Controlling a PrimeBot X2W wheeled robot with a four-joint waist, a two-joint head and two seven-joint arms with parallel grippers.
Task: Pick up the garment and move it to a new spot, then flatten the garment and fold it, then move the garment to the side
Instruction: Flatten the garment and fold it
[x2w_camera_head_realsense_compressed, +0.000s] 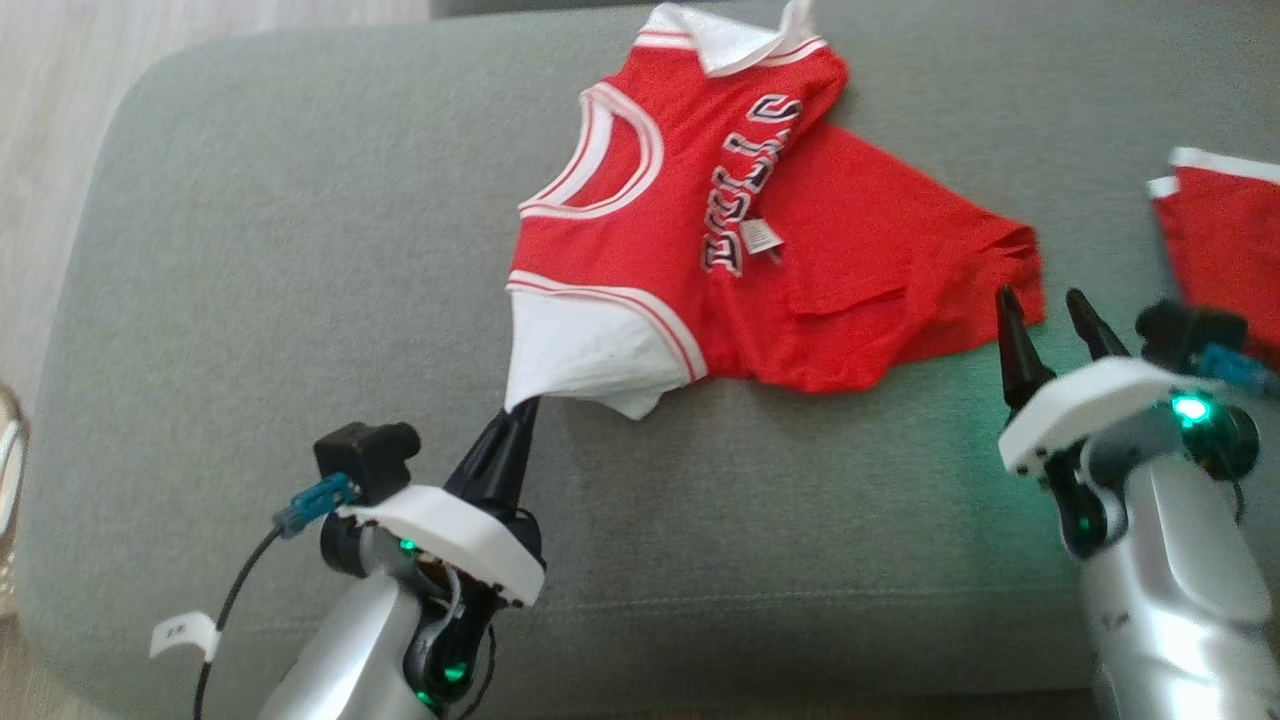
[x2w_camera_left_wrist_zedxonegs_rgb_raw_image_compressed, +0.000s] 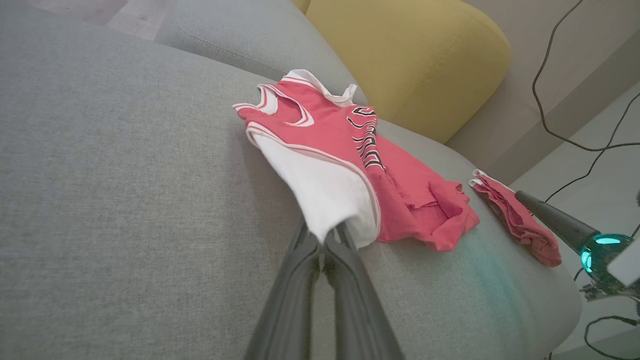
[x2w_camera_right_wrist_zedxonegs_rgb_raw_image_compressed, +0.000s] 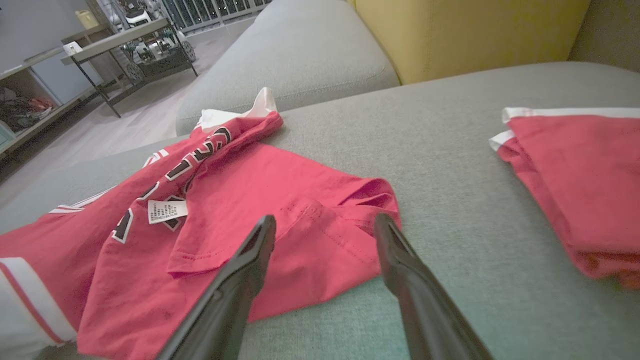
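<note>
Head view: you see the garment (x2w_camera_head_realsense_compressed: 760, 250), a red jersey with white trim, lying crumpled on the grey sofa seat (x2w_camera_head_realsense_compressed: 300, 300), its lettering running sideways. Your left end effector (x2w_camera_head_realsense_compressed: 525, 408) has its fingers pressed together on the tip of the garment's white panel, which is drawn to a point. Your right end effector (x2w_camera_head_realsense_compressed: 1045, 305) stands spread just beside the red hem. A second red garment (x2w_camera_head_realsense_compressed: 1225, 240) lies apart at the right edge. Left wrist view: the left end effector (x2w_camera_left_wrist_zedxonegs_rgb_raw_image_compressed: 327, 235) pinches the white cloth, and the garment (x2w_camera_left_wrist_zedxonegs_rgb_raw_image_compressed: 340, 145) stretches away toward a yellow cushion (x2w_camera_left_wrist_zedxonegs_rgb_raw_image_compressed: 415, 65). Right wrist view: the right end effector (x2w_camera_right_wrist_zedxonegs_rgb_raw_image_compressed: 325, 222) is spread over the folded hem of the garment (x2w_camera_right_wrist_zedxonegs_rgb_raw_image_compressed: 280, 185), holding nothing. A white label (x2w_camera_right_wrist_zedxonegs_rgb_raw_image_compressed: 167, 211) lies on the lettering.
</note>
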